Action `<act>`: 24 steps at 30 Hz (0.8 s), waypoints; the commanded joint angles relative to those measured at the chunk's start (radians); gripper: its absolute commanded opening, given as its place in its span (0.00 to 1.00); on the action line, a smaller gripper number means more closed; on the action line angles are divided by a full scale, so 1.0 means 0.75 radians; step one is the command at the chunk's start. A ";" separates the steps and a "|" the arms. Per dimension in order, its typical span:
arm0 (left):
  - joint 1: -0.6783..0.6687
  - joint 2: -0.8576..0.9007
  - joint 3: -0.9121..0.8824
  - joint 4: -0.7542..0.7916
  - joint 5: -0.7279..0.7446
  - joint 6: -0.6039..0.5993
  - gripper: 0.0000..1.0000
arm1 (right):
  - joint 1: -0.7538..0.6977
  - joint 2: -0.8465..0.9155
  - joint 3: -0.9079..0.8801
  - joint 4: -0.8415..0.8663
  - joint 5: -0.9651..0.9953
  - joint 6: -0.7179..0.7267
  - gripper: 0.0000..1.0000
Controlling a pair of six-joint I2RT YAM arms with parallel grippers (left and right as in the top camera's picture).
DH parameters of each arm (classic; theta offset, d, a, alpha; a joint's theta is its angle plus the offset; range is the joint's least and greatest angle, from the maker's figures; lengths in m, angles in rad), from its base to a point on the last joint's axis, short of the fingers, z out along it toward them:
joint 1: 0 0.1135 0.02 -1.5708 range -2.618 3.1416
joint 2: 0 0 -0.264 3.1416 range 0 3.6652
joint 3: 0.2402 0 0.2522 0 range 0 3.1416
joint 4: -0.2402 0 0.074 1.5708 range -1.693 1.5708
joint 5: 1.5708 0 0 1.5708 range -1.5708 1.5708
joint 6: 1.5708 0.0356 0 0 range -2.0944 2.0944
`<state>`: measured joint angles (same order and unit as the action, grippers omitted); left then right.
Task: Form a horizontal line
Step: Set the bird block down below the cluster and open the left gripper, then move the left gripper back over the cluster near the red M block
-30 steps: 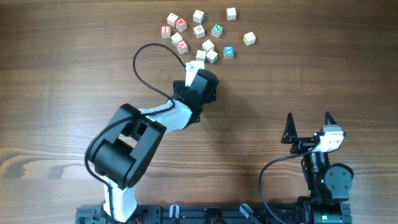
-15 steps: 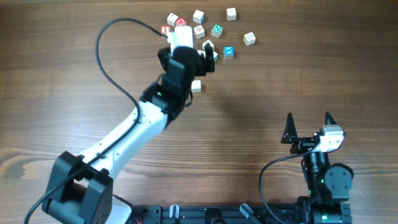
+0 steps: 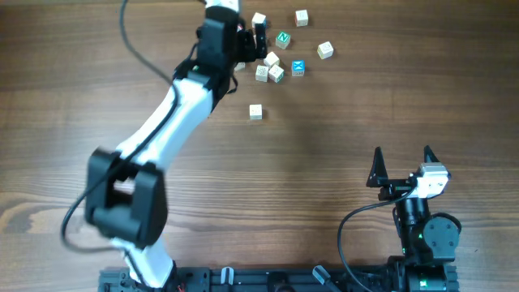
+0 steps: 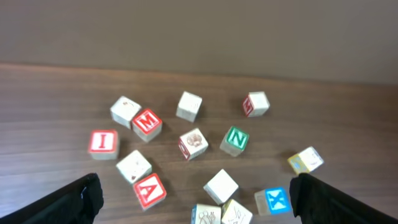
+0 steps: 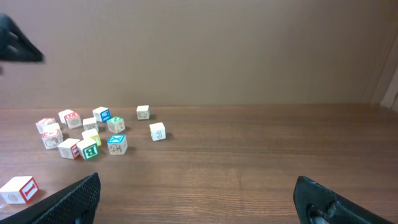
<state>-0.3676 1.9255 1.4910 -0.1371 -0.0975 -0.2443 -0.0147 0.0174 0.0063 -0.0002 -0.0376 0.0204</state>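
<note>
Several small wooden letter cubes lie scattered at the table's far side; no horizontal line shows among them. Two pale cubes [image 3: 262, 73] [image 3: 276, 74] touch, and a cyan X cube [image 3: 298, 68] [image 4: 273, 200] sits just right of them with a small gap. One cube [image 3: 255, 112] [image 5: 18, 188] lies alone nearer the middle. My left gripper [image 3: 235, 39] [image 4: 196, 180] hovers open above the pile with nothing between its fingers; its arm hides the cubes on the left in the overhead view. My right gripper [image 3: 403, 166] [image 5: 196, 186] stands open and empty at the near right.
In the left wrist view, red I [image 4: 102, 142], M [image 4: 147, 121] and A [image 4: 150, 190] cubes lie left, a green N cube [image 4: 236, 138] in the centre. Bare wood spreads between the pile and the right arm's base [image 3: 422, 235].
My left arm has swung from the middle of the table out over the pile. It left one cube lying alone behind it. The right arm has not moved.
</note>
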 commanded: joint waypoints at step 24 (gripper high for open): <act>0.024 0.514 0.339 0.251 0.061 -0.308 0.88 | -0.002 -0.017 -0.002 0.002 -0.022 -0.018 1.00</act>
<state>-0.3504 2.2257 1.6642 0.0647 -0.1009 -0.4664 -0.0147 0.0174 0.0063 -0.0002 -0.0376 0.0204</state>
